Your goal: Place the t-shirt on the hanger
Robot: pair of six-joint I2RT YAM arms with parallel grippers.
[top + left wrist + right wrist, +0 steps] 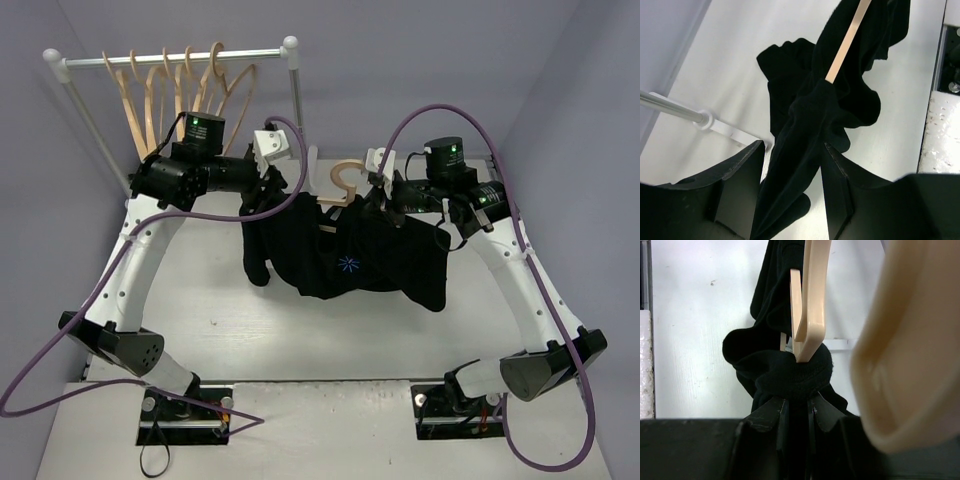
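The black t-shirt [350, 255] hangs bunched above the table between my two grippers, its small blue mark facing the camera. The pale wooden hanger [345, 180] sticks its hook up out of the collar. In the left wrist view one tan hanger arm [842, 45] runs down into the fabric [840, 95]. My left gripper [793, 145] stands open, with a hanging fold of the shirt passing loosely between its fingers. My right gripper [799, 401] is shut on the bunched collar of the t-shirt [790, 375], just under the hanger neck [812, 300].
A white clothes rack [175, 57] with several identical wooden hangers [180, 85] stands at the back left; its foot [675, 107] shows in the left wrist view. A blurred tan shape [905, 350] fills the right of the right wrist view. Purple cables loop over both arms.
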